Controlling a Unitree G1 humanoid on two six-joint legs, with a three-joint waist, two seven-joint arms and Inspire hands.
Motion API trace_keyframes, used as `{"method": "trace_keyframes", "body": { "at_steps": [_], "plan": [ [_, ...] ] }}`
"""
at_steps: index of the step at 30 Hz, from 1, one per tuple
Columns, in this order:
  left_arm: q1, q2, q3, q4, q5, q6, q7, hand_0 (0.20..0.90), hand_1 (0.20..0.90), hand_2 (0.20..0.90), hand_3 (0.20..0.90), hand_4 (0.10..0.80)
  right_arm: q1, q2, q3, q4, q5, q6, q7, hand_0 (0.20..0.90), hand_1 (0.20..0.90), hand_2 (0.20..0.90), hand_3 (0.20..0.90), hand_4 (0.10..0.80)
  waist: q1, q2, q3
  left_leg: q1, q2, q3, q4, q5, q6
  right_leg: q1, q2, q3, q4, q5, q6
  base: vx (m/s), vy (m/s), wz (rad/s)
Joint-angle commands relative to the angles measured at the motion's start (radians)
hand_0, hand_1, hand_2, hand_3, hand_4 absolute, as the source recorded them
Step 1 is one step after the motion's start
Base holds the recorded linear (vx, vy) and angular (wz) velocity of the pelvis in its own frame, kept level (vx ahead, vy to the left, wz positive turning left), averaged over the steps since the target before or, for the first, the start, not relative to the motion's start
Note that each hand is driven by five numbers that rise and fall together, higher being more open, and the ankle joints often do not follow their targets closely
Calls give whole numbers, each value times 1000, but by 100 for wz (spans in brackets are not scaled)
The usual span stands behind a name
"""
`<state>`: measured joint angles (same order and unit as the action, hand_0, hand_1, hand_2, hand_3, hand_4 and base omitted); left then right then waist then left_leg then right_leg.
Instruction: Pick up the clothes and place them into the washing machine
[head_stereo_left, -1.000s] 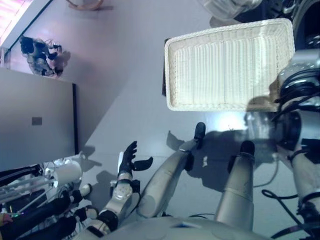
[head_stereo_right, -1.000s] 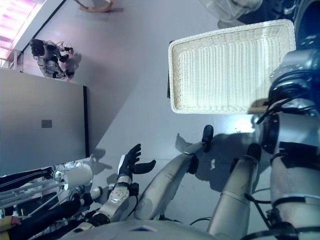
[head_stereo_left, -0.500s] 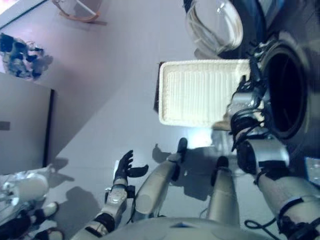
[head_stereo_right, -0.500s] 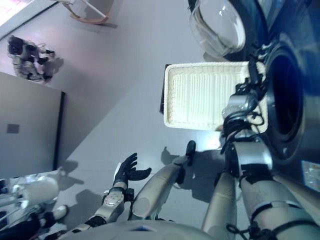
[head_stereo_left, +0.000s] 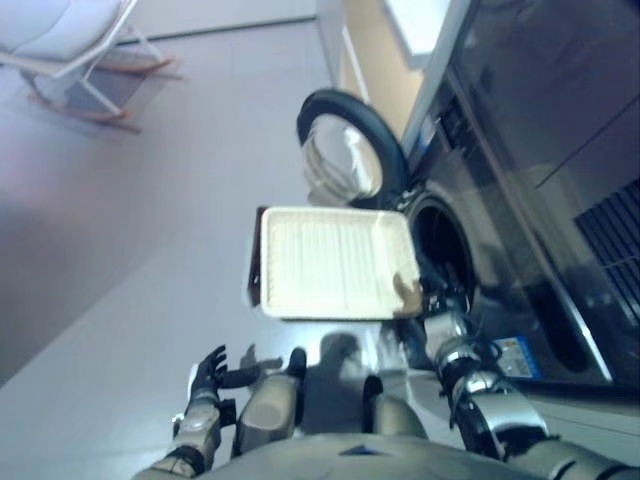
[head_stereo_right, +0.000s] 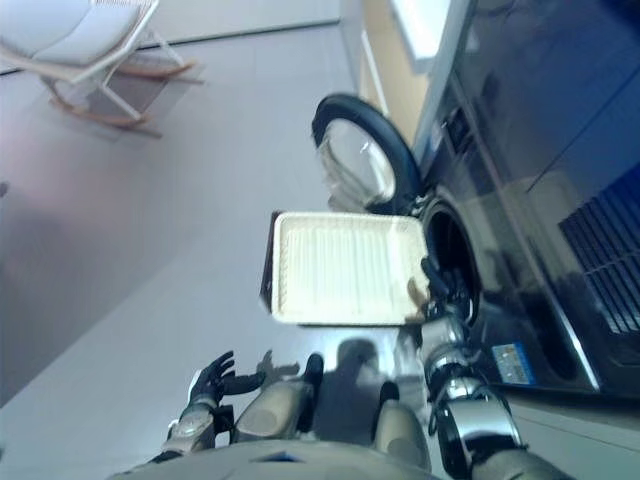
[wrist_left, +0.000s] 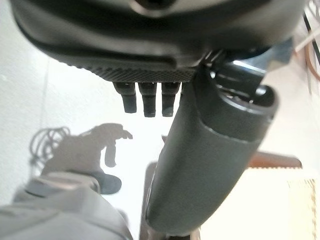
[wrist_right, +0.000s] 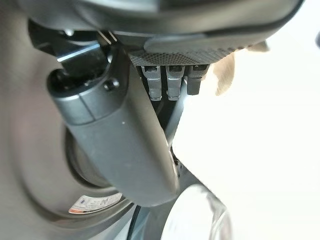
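Observation:
The white wicker basket (head_stereo_left: 330, 262) sits beside the washing machine, and I see no clothes in it. The machine's round door (head_stereo_left: 352, 150) stands open behind the basket, and the dark drum opening (head_stereo_left: 447, 245) is at the basket's right. My right hand (head_stereo_right: 441, 290) is at the basket's near right corner, in front of the drum opening, with straight fingers (wrist_right: 167, 82) that hold nothing. A small tan patch (head_stereo_left: 406, 292) shows at that corner. My left hand (head_stereo_left: 208, 372) hangs low at the left, open with spread fingers, away from the basket.
The dark brown box's edge (head_stereo_left: 254, 272) shows under the basket's left side. The machine's dark front (head_stereo_left: 560, 150) fills the right. A pale rocking chair (head_stereo_left: 80, 50) stands at the far left on the grey floor (head_stereo_left: 130, 250).
The camera has tilted up, so the machine's door and drum come further into view. My right hand has moved to the basket's near right corner by the drum. My left hand stays low and open.

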<state>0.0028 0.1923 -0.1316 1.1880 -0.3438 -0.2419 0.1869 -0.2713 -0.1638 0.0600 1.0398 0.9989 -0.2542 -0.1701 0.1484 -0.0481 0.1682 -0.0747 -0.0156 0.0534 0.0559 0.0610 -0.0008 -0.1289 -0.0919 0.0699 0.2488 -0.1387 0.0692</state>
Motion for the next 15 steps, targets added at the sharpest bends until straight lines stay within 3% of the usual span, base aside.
{"method": "trace_keyframes", "body": {
  "at_steps": [1, 7, 15],
  "plan": [
    [54, -3, 13, 40, 68, -36, -21, 900, 900, 900, 900, 800, 82, -54, -23, -110, -134, -20, 68, 900, 900, 900, 900, 800, -11, 9, -126, -21, -47, 18, -13, -40, 17, 44, -15, -49, -117, 121, 41, 47, -49, -9],
    [70, 4, 48, 81, 107, -27, -45, 900, 900, 900, 900, 800, 268, -34, -9, -80, -267, 17, 101, 900, 900, 900, 900, 800, -44, 0, -175, 49, -42, 13, -57, -29, 8, 106, -20, -79, -132, 124, 43, 16, -53, 8],
    [86, 27, 52, 94, 192, -16, -63, 900, 900, 900, 900, 800, 372, -63, 151, -20, -860, 69, 7, 900, 900, 900, 900, 800, -66, -9, -191, 96, -35, 4, -46, -41, 9, 146, -12, -99, -104, 100, 41, -1, -50, 2]
  ]
}}
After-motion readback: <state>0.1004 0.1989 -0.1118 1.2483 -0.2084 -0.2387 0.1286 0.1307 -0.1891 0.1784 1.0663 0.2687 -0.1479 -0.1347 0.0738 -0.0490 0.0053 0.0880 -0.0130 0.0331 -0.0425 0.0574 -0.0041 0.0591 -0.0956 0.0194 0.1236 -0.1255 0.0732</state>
